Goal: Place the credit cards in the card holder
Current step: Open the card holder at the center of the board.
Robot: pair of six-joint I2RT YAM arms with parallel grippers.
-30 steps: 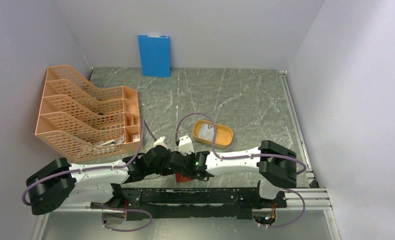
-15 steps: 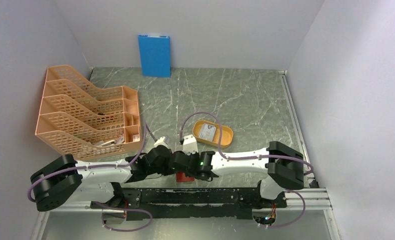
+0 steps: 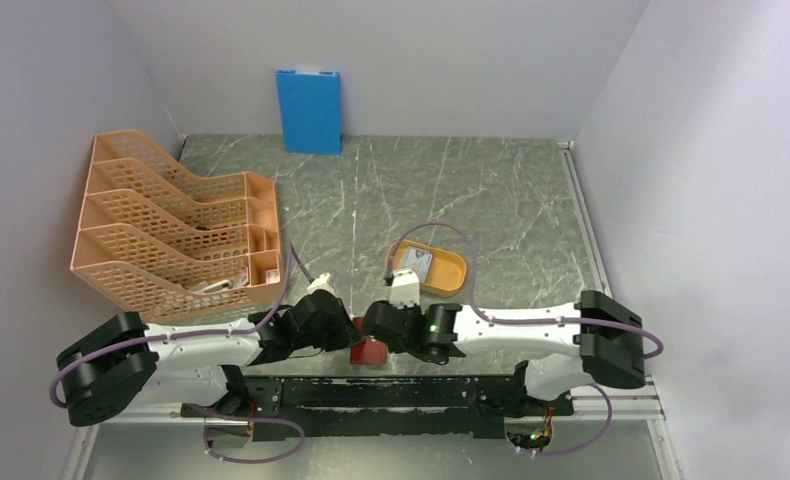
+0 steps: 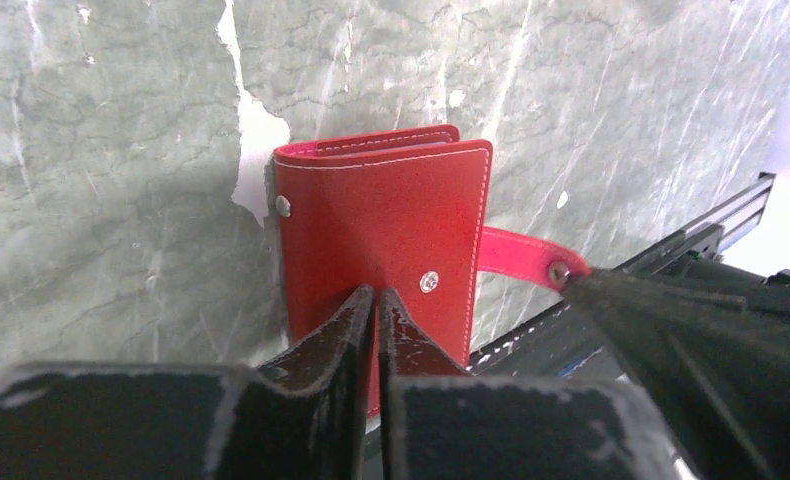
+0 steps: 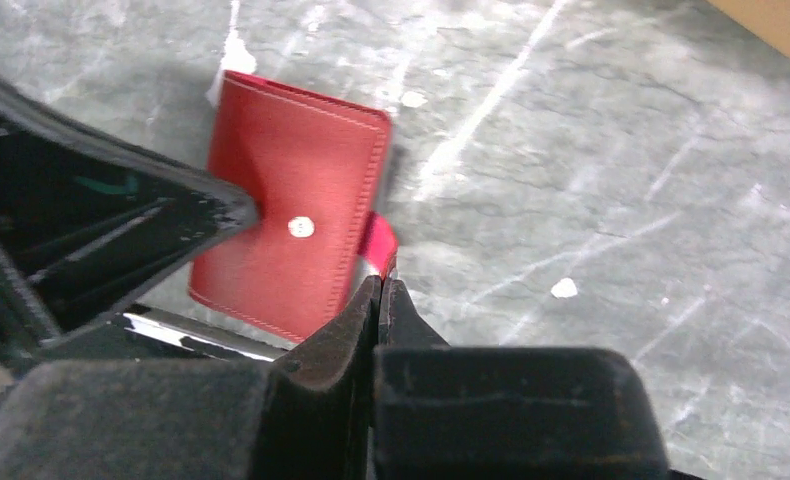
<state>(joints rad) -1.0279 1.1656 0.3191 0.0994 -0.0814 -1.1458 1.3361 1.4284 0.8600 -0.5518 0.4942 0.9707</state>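
The card holder (image 4: 376, 225) is a red folded wallet lying closed and flat near the table's front edge (image 3: 368, 353). Its snap tab (image 4: 516, 255) sticks out sideways. My right gripper (image 5: 380, 285) is shut on the end of that tab. My left gripper (image 4: 376, 297) is shut, its tips resting on the wallet's cover beside a snap stud (image 4: 429, 282). In the top view the left gripper (image 3: 348, 337) and the right gripper (image 3: 379, 338) meet over the wallet. One pale credit card (image 3: 416, 262) lies in the orange oval tray (image 3: 451, 272).
An orange mesh file rack (image 3: 171, 235) stands at the left with small items in its front slots. A blue board (image 3: 309, 110) leans on the back wall. A metal rail (image 3: 421, 390) runs along the near edge, just in front of the wallet.
My right arm has shifted to the right, drawing the snap tab out and uncovering more of the wallet. The left arm has stayed almost still on the cover.
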